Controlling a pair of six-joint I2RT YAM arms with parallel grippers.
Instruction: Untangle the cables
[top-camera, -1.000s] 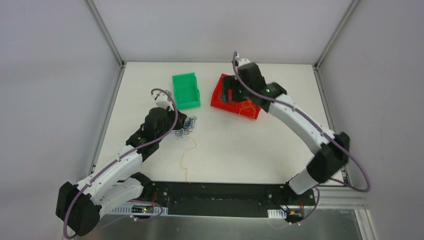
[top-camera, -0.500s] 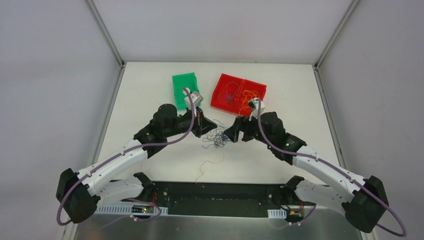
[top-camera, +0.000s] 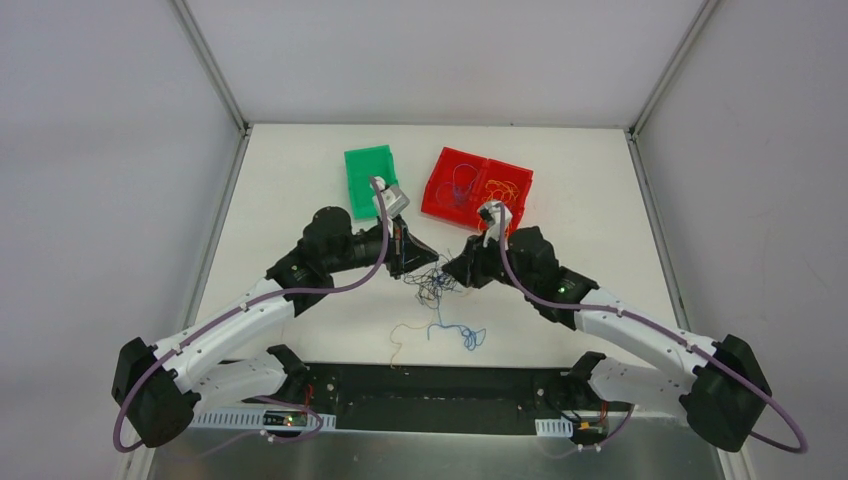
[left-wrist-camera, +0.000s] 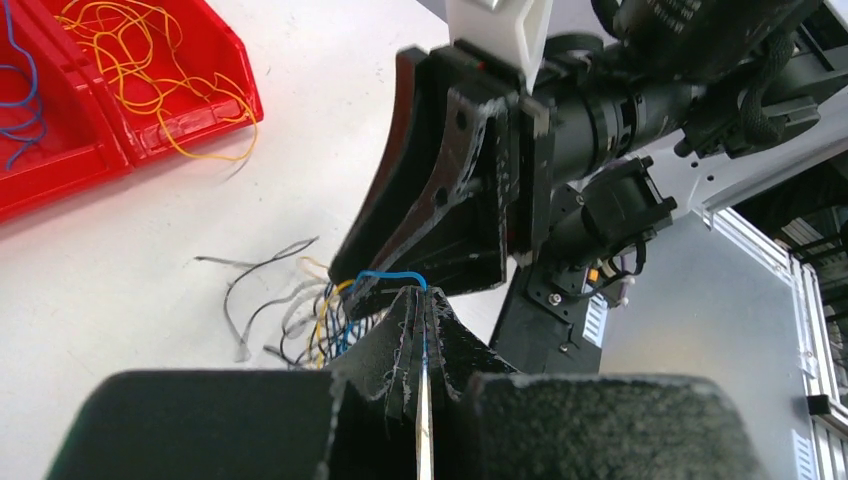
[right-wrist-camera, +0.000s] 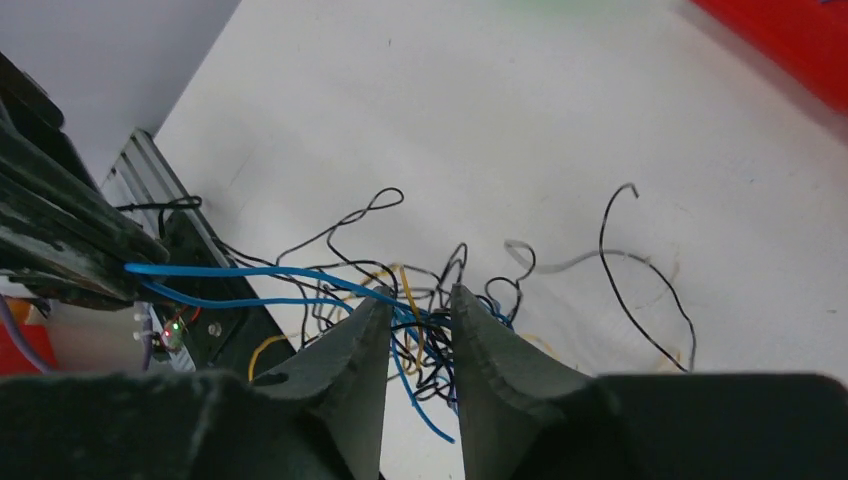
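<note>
As our right gripper (right-wrist-camera: 418, 295) closed in beside the left gripper (left-wrist-camera: 421, 297), we saw a blue strand (top-camera: 455, 331) drop free just below the knotted cables (top-camera: 431, 284) at centre frame. The left stayed pinched on a blue loop (left-wrist-camera: 392, 277), while the right's fingers stood narrowly parted around strands.

small loose knot of hair-thin blue, black & yellow-orange wires (top-camera: 430, 283) sits mid-table. long blue strand (top-camera: 450, 328) trails off it twd near edge, squiggly. single yellow-orange strand (top-camera: 405, 325) curls just beside that one. right wrist view: taut blue strands (right-wrist-camera: 230, 269) run straight out of knot; black loose ends (right-wrist-camera: 602, 240) splay over table, curved.
</note>
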